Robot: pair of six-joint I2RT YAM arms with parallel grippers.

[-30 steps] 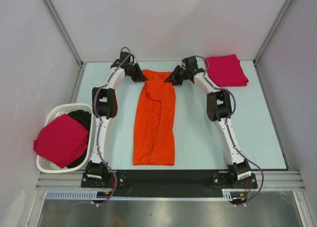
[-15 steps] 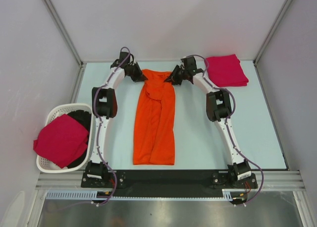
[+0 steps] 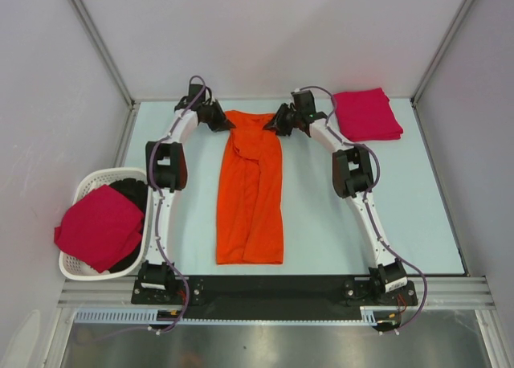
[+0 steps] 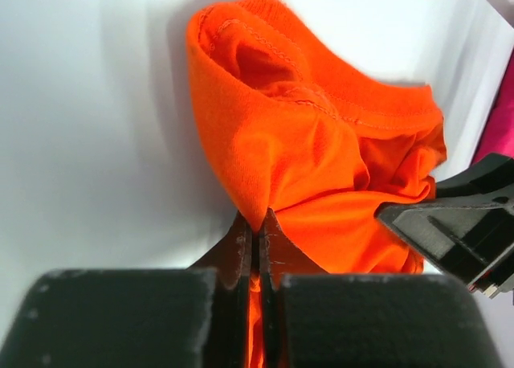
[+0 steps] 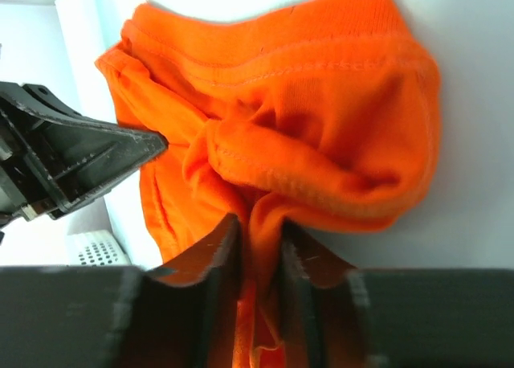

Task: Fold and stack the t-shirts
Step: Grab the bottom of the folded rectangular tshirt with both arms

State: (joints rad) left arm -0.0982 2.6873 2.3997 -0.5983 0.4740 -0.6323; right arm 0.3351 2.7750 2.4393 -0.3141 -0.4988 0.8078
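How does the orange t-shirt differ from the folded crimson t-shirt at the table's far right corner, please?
The orange t-shirt lies stretched in a long narrow strip; the crimson t-shirt is a compact folded square. The orange t-shirt's far end is pinched by the left gripper and right gripper; the crimson t-shirt is untouched. Both rest on the table.

A white slatted plastic basket (image 3: 87, 181) stood off the left edge of the pale blue-green table (image 3: 401, 207), against the left wall. Dark fabric (image 3: 133, 193) lay inside it, towards its far right corner. A black plate (image 3: 273, 288) ran along the table's near edge, flanked by aluminium rail (image 3: 454, 286). Nearer the camera sat a white slotted duct (image 3: 104, 313) and a sheet of brushed metal (image 3: 281, 344). Plain light panels (image 3: 273, 38) enclosed the table, joined by metal corner posts (image 3: 96, 42).
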